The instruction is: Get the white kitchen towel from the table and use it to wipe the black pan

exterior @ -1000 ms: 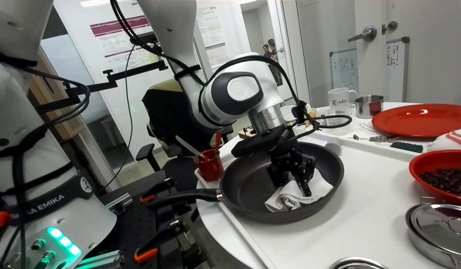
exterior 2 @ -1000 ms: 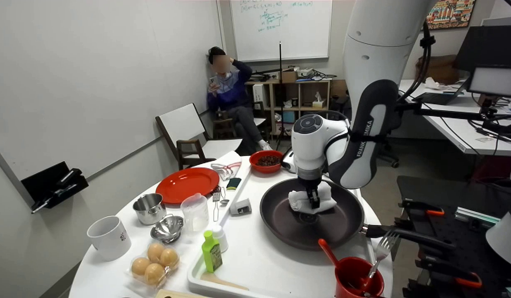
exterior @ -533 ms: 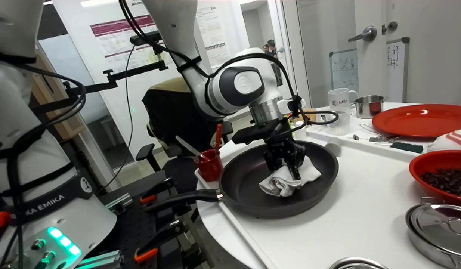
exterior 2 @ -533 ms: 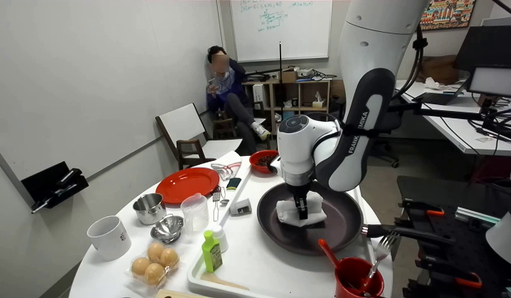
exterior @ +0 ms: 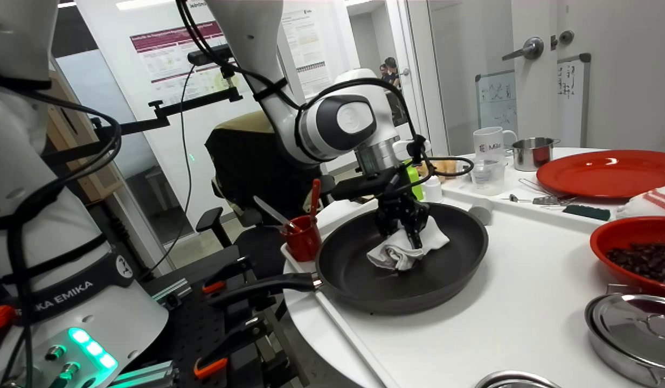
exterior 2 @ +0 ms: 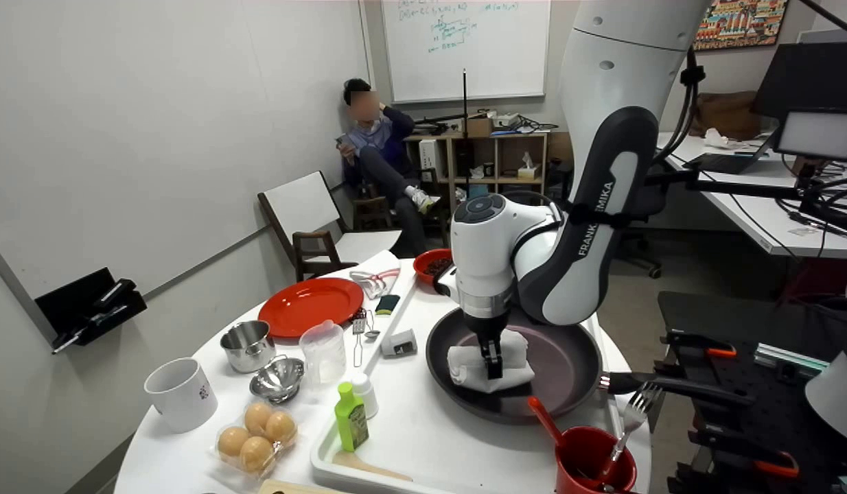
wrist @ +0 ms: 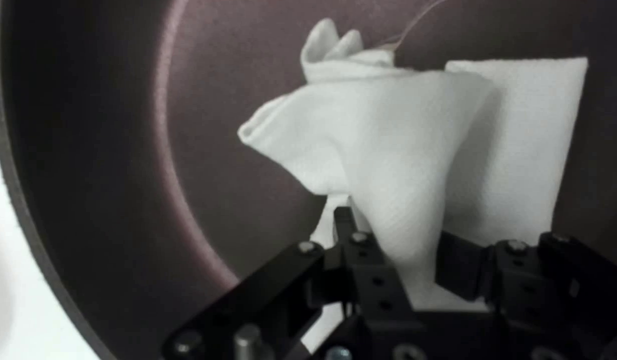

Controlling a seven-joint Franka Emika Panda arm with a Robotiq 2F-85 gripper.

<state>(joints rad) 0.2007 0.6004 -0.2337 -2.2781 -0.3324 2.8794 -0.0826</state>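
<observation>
My end effector [wrist: 399, 242] pinches the towel [wrist: 398, 135]; sweeping too hard could skid the pan [exterior 2: 561, 374] across the tray [exterior 2: 458, 446].

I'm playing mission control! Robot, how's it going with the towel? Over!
Gripper shut on towel. Cloth bunched inside pan. Nothing seen in its way; red cup stands outside pan.

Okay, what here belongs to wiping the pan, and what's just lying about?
For the job:
wrinkled white cloth towel
round black frying pan
black two-fingered gripper
white-topped rounded table

Lying about:
wide red plate
white cylindrical mug
small green bottle
</observation>
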